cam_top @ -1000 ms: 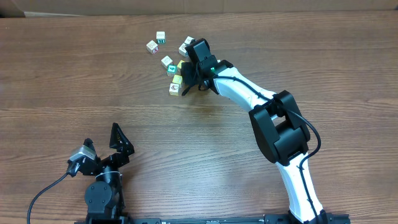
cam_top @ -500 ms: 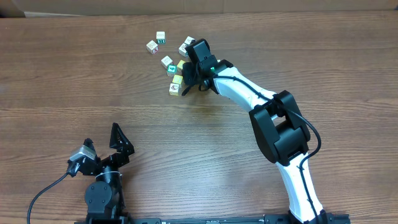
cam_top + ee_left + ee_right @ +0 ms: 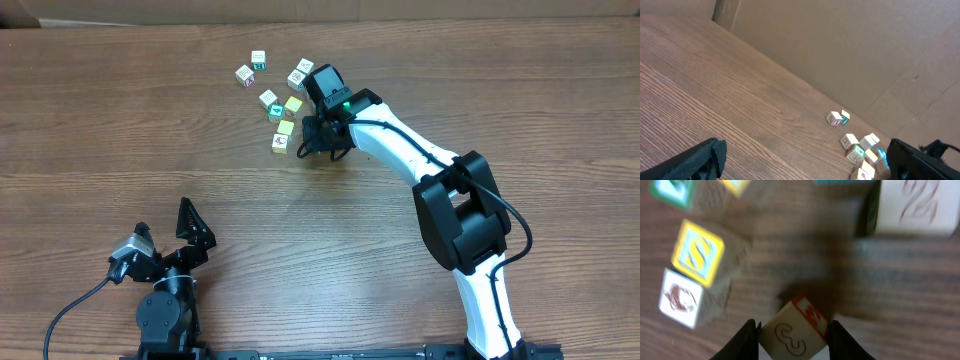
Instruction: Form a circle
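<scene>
Wooden letter cubes (image 3: 268, 98) lie in a loose scatter on the far middle of the brown wood-grain counter (image 3: 150, 130), not closed into a ring. A pair of cubes (image 3: 251, 67) sits a little apart at the scatter's far-left edge, and the others trail from there toward the right arm.

One of them, a white-faced red-edged cube (image 3: 792, 335), is out of the scatter's line. In the right wrist view it sits tilted between the two dark fingers (image 3: 746, 340) of the right end effector (image 3: 320, 140), which has narrowed onto it so that each finger presses a side. From overhead this cube is hidden under the end effector, at the near-right edge of the scatter. Whether it is lifted off the wood cannot be told.

Just to its left in the wrist view are a yellow-bordered S cube (image 3: 699, 252) and a white cube with a red picture (image 3: 680, 297), the two touching. A larger-looking white cube with red script (image 3: 915, 205) sits at the upper right, and a green-bordered cube (image 3: 672, 190) is cut off at the upper left corner.

The left end effector (image 3: 807, 150) is well apart from all this, at the near-left of the counter. Its jaws are spread as wide as they go, with nothing between them. Its camera looks across bare wood to the cubes, with a cardboard wall (image 3: 840, 50) behind them.
</scene>
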`<state>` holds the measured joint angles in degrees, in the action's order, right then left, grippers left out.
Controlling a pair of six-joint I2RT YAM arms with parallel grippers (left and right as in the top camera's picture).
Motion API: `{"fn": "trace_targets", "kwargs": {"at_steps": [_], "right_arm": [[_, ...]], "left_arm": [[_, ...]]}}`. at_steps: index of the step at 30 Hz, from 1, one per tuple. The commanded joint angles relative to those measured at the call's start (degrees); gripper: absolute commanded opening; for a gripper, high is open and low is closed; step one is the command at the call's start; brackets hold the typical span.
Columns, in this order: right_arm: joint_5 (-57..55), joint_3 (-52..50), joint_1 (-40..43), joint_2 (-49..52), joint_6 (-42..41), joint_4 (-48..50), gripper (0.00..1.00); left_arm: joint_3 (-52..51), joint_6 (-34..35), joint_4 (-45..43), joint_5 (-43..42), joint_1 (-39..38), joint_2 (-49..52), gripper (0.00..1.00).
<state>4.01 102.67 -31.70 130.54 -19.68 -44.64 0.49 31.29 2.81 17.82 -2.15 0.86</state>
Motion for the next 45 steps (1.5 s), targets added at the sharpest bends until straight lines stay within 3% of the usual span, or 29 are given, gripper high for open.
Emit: {"fn": "trace_targets", "kwargs": {"at_steps": [1,6,12,19,24,27,34,45], "right_arm": [[2.6,-0.2,-0.8,-2.4,0.0,-2.2,0.21],[2.6,-0.2,-1.6,-2.4,0.0,-5.0,0.28],[2.0,-0.2,-2.1,-2.4,1.8,-3.2,0.48],[-1.8,-0.2,-2.0,-2.5,5.0,-0.4,0.58],[-2.2,1.6,-2.0,-2.5,6.7,0.2,0.59],[-2.6,2.5,-2.0,-2.5,6.6,1.1,0.51],[-0.2,2.5,-3.6,-2.5,6.7,2.8,0.06],[1.3,0.7,-8.0,-2.5,6.0,3.6,0.04]], "left_arm": [[-0.2,-0.7,0.0,0.6,0.0,-0.6,0.99],[-0.2,-0.7,0.0,0.6,0.0,-0.6,1.0],[-0.2,-0.7,0.0,0.6,0.0,-0.6,1.0],[-0.2,-0.7,0.0,0.6,0.0,-0.6,0.99],[-0.2,-0.7,0.0,0.6,0.0,-0.6,1.0],[-0.2,-0.7,0.0,0.6,0.0,-0.6,1.0],[-0.2,-0.7,0.0,0.6,0.0,-0.6,1.0],[-0.2,-0.7,0.0,0.6,0.0,-0.6,1.0]]}}
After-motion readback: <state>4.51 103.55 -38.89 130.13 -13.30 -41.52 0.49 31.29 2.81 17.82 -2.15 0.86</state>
